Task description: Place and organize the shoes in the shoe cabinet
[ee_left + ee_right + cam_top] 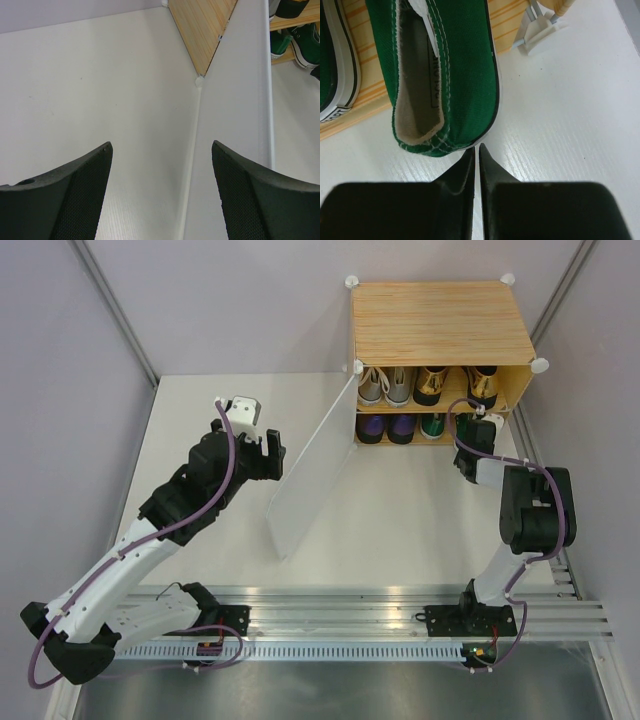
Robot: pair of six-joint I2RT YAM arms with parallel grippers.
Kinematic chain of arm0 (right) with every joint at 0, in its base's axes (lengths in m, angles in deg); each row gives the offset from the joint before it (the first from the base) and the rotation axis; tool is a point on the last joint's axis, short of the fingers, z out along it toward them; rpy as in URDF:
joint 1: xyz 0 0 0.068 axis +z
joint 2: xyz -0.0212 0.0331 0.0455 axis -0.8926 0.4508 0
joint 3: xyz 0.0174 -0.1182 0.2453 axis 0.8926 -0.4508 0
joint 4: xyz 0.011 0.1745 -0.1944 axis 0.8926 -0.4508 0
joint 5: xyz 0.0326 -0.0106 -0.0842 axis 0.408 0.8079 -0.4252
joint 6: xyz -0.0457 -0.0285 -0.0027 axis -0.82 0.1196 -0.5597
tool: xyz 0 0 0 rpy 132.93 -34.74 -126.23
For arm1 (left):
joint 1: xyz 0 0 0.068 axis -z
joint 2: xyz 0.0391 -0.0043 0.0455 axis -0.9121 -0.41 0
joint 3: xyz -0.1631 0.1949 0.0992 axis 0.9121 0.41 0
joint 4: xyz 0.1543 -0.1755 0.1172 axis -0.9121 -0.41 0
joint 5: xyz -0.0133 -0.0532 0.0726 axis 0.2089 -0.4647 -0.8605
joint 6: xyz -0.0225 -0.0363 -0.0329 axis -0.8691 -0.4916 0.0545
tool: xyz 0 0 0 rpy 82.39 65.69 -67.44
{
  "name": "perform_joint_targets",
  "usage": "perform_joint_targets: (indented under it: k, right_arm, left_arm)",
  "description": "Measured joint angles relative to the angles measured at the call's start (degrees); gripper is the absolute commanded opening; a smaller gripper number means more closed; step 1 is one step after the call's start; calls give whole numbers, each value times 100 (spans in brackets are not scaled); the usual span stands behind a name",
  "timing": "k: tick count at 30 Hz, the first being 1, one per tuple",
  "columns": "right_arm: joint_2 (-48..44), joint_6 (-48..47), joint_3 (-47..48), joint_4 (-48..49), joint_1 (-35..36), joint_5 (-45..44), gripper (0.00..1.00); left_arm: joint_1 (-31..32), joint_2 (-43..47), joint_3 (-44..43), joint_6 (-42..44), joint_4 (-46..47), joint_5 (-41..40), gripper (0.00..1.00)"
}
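The right gripper (pixel 475 152) has its fingers pressed together on nothing, tips just behind the heel of a green sneaker (pixel 455 75) (whether they touch it is unclear). That sneaker lies on the lower shelf (pixel 365 107) with its heel over the front edge, its mate (pixel 332 60) beside it. The shoe cabinet (pixel 440 320) stands at the tabletop's (pixel 400 530) far right corner, with grey sneakers (pixel 385 385) and gold shoes (pixel 455 383) above and purple shoes (pixel 388 427) below. The left gripper (pixel 161 150) hangs wide apart by the open white door (pixel 315 465).
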Motion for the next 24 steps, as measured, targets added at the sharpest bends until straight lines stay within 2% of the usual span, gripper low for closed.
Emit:
perform_joint_targets:
  k: [10, 24]
  right_arm:
    - [0, -192, 31, 125, -4, -42, 8]
    - [293, -531, -155, 1451, -4, -125, 8]
  left_arm:
    - [0, 0, 0, 2, 0, 0, 83]
    - [0, 0, 0, 2, 0, 0, 83]
